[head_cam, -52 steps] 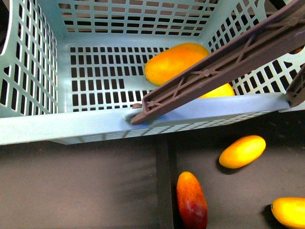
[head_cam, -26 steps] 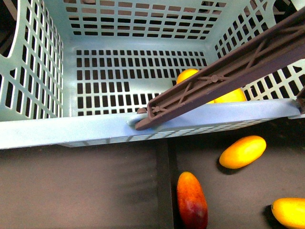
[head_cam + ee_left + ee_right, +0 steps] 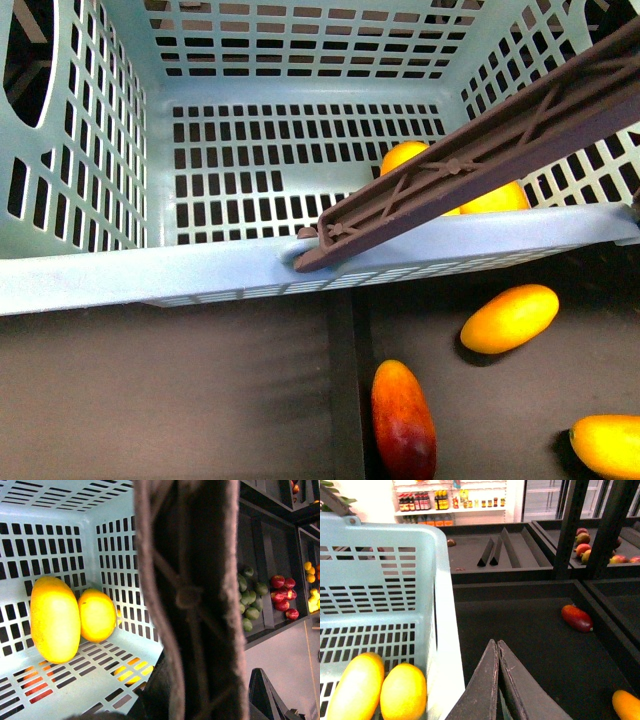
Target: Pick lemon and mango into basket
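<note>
Inside the mint-teal slotted plastic basket (image 3: 107, 680), the long yellow-orange mango (image 3: 54, 619) touches the rounder yellow lemon (image 3: 97, 615); they sit as half a second ago. No writing is legible. Right gripper (image 3: 498, 680) is closed, empty; left's state is unclear.

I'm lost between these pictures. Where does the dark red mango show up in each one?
Front view: the red mango lies at the bottom edge, just right of centre, on the dark shelf in front of the basket.
Left wrist view: not plainly in it; the basket's inside and its handle fill most of the frame.
Right wrist view: right of centre, on the dark shelf, well clear of the basket wall.
Shared landmark: the basket.
</note>
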Tool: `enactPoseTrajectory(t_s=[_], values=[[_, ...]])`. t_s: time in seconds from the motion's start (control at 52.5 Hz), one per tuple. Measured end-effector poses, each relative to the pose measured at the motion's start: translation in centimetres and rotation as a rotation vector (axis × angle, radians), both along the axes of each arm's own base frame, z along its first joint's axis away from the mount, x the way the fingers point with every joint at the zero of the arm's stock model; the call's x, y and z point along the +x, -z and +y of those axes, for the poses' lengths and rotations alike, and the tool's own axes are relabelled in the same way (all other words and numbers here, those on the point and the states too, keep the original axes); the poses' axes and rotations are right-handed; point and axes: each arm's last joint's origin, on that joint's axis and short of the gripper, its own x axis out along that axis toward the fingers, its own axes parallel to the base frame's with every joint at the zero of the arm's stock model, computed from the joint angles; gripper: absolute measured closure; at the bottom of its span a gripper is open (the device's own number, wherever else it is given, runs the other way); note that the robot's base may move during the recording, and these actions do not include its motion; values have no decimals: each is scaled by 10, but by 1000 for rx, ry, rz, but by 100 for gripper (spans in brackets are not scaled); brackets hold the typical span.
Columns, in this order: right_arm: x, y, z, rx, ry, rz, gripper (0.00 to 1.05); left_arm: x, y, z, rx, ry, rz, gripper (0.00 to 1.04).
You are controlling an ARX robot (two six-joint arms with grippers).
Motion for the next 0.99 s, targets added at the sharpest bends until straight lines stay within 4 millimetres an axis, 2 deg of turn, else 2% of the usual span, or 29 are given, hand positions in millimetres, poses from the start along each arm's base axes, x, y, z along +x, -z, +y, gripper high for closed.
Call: enactPoseTrajectory(t_s=[0.381, 0.991], values=[[-20, 12, 0, 0, 0, -14, 103, 0, 0, 0, 2, -3, -2, 100], [-39, 9, 0, 0, -2, -29, 103, 0, 0, 0, 2, -2, -2, 100]])
